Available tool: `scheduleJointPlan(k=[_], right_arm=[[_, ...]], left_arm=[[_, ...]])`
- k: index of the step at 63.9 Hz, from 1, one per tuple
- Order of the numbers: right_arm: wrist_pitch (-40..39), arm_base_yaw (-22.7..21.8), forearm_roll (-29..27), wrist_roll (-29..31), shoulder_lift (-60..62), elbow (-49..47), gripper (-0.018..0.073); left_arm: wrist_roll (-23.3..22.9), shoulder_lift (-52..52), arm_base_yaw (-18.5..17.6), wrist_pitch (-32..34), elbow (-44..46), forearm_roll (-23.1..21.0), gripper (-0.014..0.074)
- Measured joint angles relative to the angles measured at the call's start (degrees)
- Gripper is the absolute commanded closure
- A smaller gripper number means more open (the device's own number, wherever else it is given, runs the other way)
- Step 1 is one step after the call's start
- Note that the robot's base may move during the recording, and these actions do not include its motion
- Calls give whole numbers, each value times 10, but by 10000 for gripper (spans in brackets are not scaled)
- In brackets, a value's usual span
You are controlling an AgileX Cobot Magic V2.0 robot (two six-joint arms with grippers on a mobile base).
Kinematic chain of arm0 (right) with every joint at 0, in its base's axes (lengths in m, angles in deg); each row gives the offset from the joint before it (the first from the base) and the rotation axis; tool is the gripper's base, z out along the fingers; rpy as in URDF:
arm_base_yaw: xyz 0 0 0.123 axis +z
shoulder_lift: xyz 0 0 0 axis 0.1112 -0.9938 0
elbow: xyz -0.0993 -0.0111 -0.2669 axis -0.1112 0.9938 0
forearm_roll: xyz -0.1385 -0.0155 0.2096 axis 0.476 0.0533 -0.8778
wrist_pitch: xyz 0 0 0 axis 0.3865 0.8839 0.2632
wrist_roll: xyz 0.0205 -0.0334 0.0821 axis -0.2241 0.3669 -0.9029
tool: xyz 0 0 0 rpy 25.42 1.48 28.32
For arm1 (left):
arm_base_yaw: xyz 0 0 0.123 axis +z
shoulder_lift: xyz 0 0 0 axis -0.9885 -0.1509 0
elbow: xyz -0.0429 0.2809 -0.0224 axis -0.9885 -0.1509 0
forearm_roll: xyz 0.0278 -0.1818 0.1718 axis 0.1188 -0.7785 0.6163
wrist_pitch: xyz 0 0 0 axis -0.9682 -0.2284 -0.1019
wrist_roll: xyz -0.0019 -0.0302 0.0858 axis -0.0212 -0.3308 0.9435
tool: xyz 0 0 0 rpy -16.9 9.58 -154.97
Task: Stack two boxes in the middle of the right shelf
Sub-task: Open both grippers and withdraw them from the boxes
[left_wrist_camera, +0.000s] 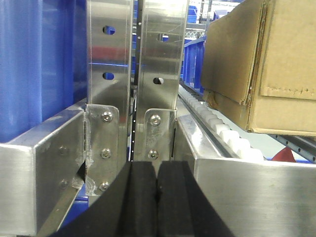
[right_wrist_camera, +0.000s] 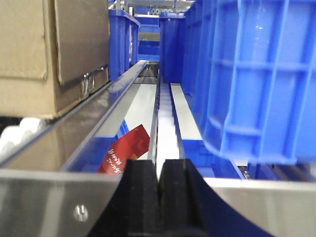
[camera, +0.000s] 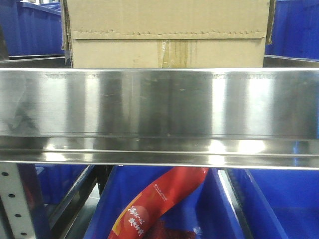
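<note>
Box (camera: 167, 35): brown corrugated, zigzag flap edge, taped.

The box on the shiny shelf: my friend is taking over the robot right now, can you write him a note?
Left pincer: shut, empty, low in front of the grey uprights.
Right pincer: shut, empty, at the shelf's front edge beside the blue bins.
One plain cardboard box sits on the steel shelf, behind its front rail, on white rollers.
Done: that box appears placed.
Left: no second box is in view; whether it is already stacked cannot be told.
</note>
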Motion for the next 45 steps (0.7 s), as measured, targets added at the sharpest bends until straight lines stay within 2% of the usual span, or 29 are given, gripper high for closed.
scheduleJointPlan(k=[45], right_arm=[[-22,0,5,-2,8,5,721]], left_arm=[[0,0,0,2,0,0,708]])
